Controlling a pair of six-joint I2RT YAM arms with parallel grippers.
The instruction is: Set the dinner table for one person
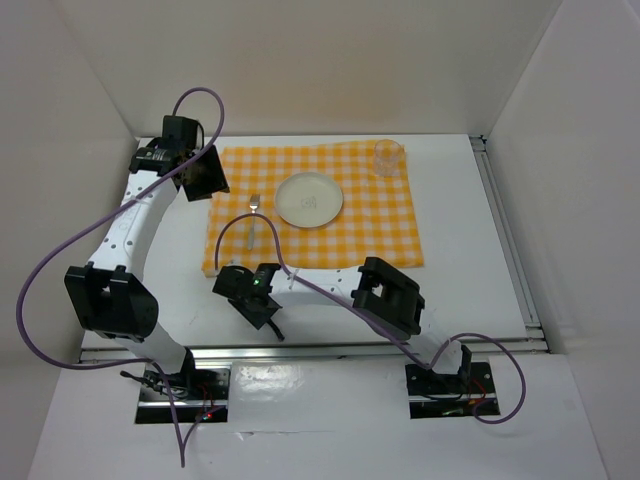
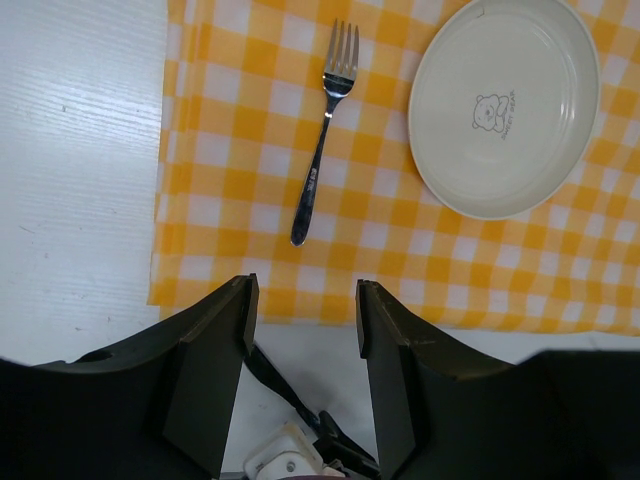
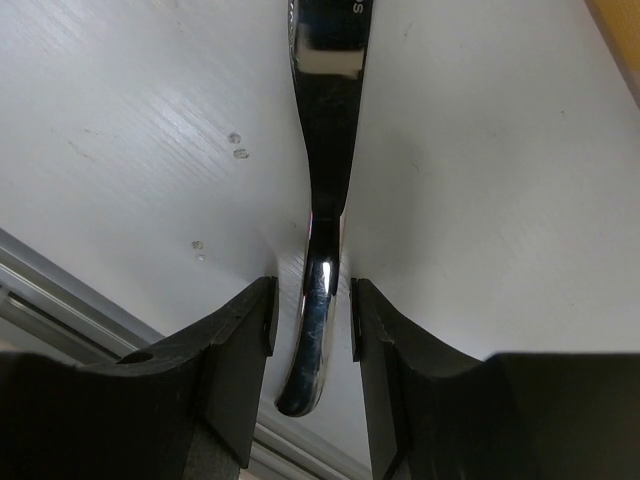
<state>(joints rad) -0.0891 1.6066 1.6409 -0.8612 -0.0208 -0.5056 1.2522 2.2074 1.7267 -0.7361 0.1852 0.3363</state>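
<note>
The dinner table (image 2: 80, 150) looks matte, the metal fork (image 2: 322, 150) polished.

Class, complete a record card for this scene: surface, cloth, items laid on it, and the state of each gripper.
Surface: white dinner table
Cloth: yellow-and-white checked cloth, spread flat
On cloth: fork left of plate; clear glass at far right corner
Left gripper: open, empty, raised near the cloth's left edge
Right gripper: fingers either side of a metal utensil handle over bare table; grip unclear
</note>
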